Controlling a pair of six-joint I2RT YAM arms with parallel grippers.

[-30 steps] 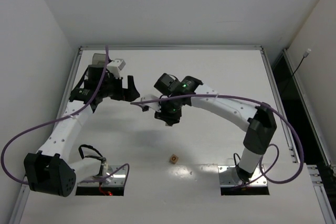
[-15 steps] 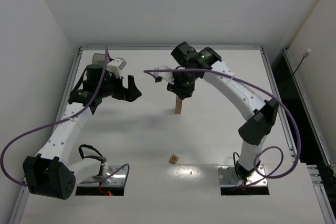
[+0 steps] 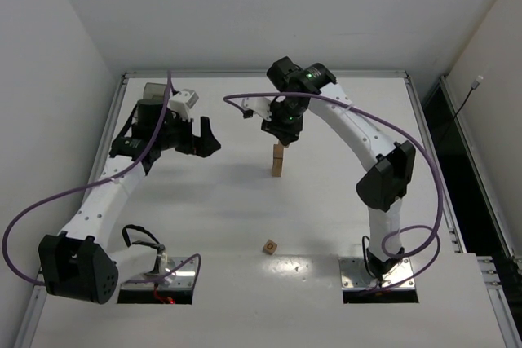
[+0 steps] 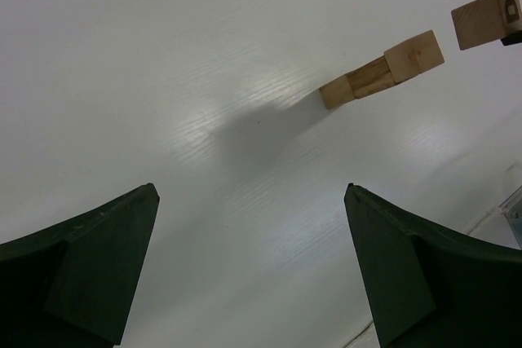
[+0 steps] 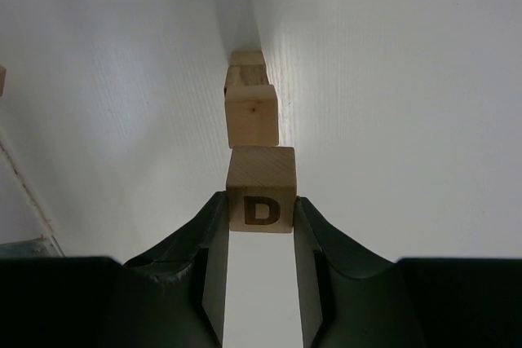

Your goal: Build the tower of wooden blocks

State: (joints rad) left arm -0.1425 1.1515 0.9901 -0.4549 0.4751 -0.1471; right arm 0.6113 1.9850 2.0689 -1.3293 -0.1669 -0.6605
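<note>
Though most of the white bench point(image 3: 342, 226) lies bare, the work sits toward its far middle, where both arms reach in. On the left, the left tool point(image 3: 205, 138) hangs with its jaws wide apart and nothing between them, well off to the side of the stack and aimed toward it. The right tool point(image 5: 261, 209) is clamped on a lettered block point(image 5: 261, 189), a wooden cube with a dark D on the face toward its wrist camera.

Under that cube stands the tower point(image 3: 278, 160), a narrow column one block wide. From the left wrist view a clear gap shows between the tower's top and the held cube point(image 4: 477, 22), so the cube is not yet seated. A loose block point(image 3: 270, 246) rests alone on the near part of the bench, well apart from the column.

My judgement is that the risk lies in the set-down. The column is thin and nothing steadies it. If the cube comes down off-centre or tilted, it could overhang and slide off, or push the top block sideways and topple the stack. Jaws that part unevenly could also drag the cube and tip the whole tower.
</note>
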